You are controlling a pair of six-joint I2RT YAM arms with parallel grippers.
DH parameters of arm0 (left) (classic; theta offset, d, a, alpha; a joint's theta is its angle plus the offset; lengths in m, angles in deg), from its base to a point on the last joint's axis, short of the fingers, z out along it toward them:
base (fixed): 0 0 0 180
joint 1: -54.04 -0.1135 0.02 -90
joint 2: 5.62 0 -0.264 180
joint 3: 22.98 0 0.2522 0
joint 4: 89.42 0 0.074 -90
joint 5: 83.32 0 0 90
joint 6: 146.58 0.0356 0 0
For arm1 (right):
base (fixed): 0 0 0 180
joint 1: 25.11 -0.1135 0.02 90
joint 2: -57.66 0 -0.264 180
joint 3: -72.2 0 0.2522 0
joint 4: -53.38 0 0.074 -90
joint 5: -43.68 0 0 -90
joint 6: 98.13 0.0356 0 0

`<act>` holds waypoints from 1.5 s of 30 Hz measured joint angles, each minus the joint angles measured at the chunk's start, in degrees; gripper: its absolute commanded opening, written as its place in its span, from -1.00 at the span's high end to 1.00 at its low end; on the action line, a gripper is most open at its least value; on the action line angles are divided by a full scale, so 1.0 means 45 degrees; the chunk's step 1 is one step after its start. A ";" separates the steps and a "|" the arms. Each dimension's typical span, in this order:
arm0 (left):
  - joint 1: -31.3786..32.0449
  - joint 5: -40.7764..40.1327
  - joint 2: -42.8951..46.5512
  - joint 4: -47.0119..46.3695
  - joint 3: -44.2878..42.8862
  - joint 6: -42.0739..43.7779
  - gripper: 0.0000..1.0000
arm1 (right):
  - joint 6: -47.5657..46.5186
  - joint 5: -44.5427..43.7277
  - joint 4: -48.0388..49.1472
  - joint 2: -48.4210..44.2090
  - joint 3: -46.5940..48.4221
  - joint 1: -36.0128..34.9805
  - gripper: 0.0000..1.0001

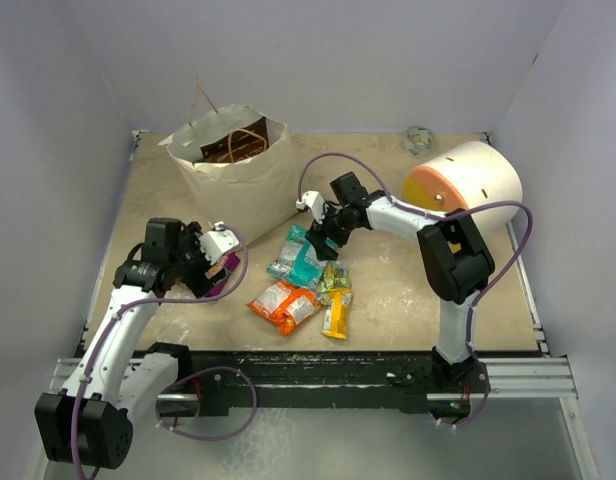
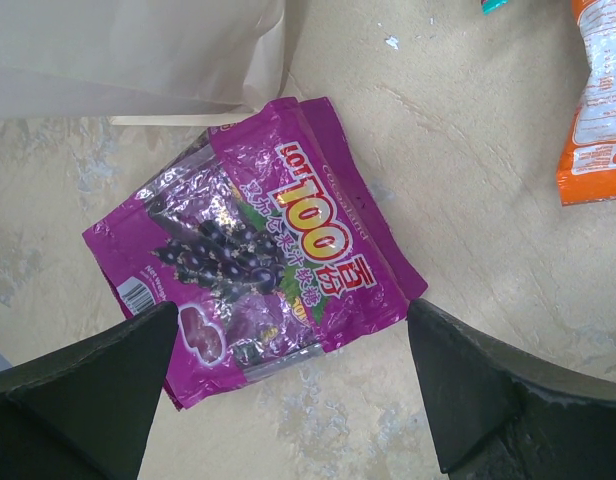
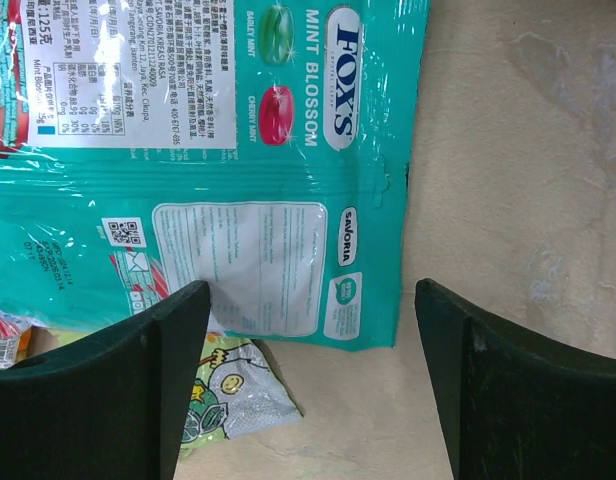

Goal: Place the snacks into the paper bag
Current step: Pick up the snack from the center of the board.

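The tan paper bag (image 1: 238, 180) stands open at the back left with a brown candy bag (image 1: 233, 147) inside. My left gripper (image 1: 220, 262) is open well above a purple pouch (image 2: 253, 250) that lies flat beside the bag's base (image 2: 138, 55); the pouch's lower edge shows below, between my fingertips (image 2: 293, 390). My right gripper (image 1: 323, 235) is open over the teal pouch (image 3: 208, 150), whose corner lies between the fingers (image 3: 313, 390). A green-grey packet (image 3: 223, 395) peeks from under it. An orange pouch (image 1: 285, 305), a yellow bar (image 1: 337, 312) and a green packet (image 1: 335, 275) lie in the middle.
A big cream cylinder with an orange face (image 1: 466, 180) lies at the back right, close to my right arm. A small grey object (image 1: 419, 138) sits by the back wall. White walls enclose the table on three sides.
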 measured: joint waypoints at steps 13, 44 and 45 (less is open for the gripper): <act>0.0000 0.0005 -0.0005 -0.0010 0.0000 0.0000 -0.99 | -0.0034 0.0034 0.0024 0.0112 -0.0199 -0.0170 -0.10; 0.0000 0.2244 -0.0029 0.0661 -0.1622 -0.0010 -0.99 | -0.2467 -0.0015 -0.2395 -0.2851 -0.0141 0.0073 1.00; 0.0000 0.2560 -0.0068 0.0719 -0.1807 -0.0029 -0.99 | -0.2531 -0.0029 -0.2351 -0.3201 -0.0146 0.0044 1.00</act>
